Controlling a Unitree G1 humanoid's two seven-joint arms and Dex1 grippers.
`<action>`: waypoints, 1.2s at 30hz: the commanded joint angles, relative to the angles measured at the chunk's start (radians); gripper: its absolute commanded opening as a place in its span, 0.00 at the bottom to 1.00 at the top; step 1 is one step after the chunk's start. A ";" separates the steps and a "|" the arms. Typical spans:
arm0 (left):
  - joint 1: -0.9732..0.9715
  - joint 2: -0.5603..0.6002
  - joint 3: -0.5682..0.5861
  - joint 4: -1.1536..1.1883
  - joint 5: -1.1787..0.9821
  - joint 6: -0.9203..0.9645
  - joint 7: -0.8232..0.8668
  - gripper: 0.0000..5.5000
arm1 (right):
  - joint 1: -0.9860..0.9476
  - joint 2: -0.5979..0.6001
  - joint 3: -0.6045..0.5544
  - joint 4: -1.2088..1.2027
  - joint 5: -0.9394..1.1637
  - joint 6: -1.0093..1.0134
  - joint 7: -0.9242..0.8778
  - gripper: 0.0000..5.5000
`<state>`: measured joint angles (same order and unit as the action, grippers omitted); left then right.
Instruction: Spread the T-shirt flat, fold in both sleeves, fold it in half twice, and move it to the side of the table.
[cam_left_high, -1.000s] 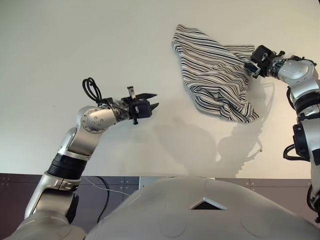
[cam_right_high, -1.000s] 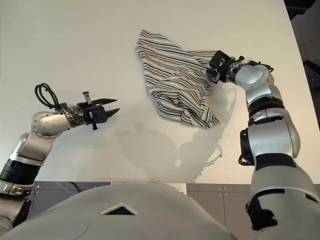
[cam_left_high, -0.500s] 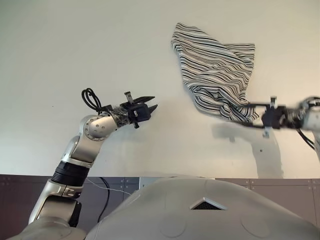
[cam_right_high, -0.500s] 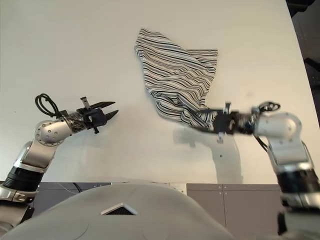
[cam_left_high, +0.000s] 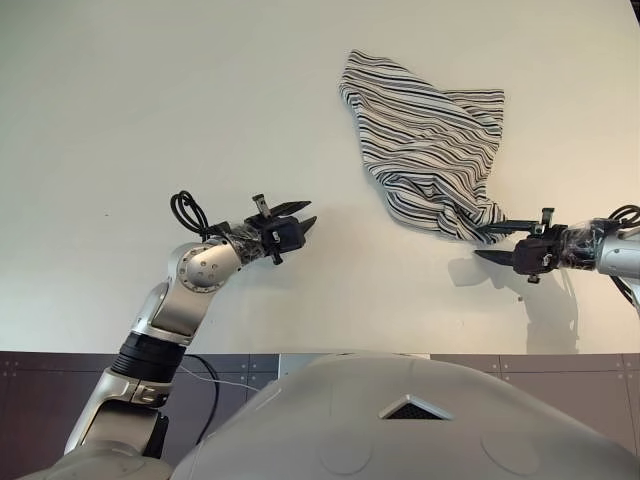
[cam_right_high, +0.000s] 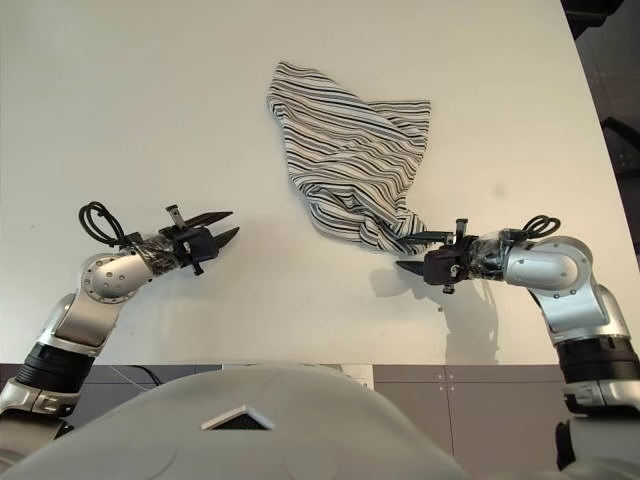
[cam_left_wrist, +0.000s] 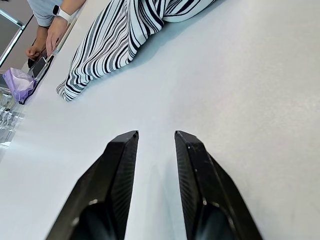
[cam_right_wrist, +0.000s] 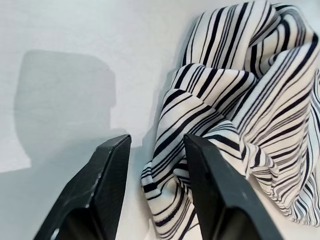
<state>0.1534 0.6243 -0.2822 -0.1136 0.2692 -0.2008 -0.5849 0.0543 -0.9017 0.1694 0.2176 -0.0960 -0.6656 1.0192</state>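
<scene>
On the white table (cam_left_high: 150, 100), T-shirt (cam_left_high: 425, 140) lies crumpled; left tool (cam_left_high: 310, 213), right tool (cam_left_high: 482, 243) released.

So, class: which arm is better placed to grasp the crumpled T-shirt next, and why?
Right. The right gripper is open at the T-shirt's near bunched corner, while the left gripper hangs open over bare table, well apart from the cloth.

Probably a lab — plain white table (cam_left_high: 120, 120), loose cable (cam_left_high: 208, 395) over dark floor panels (cam_left_high: 50, 380).
</scene>
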 joint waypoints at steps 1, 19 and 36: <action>-0.020 0.008 -0.007 0.000 0.013 -0.001 -0.017 0.25 | -0.027 0.043 0.084 0.114 -0.055 0.040 0.022 0.35; -0.024 -0.040 0.010 0.041 0.009 0.013 0.031 0.24 | -0.022 -0.114 0.066 -0.271 0.504 0.702 0.408 0.03; -0.037 -0.060 0.061 0.092 -0.025 -0.012 0.098 0.24 | -0.512 -0.027 0.183 0.347 0.364 0.879 0.067 0.03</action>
<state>0.1311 0.5576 -0.2242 0.0038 0.2524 -0.2240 -0.4696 -0.4904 -0.8889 0.3033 0.5327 0.3729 0.3403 1.0392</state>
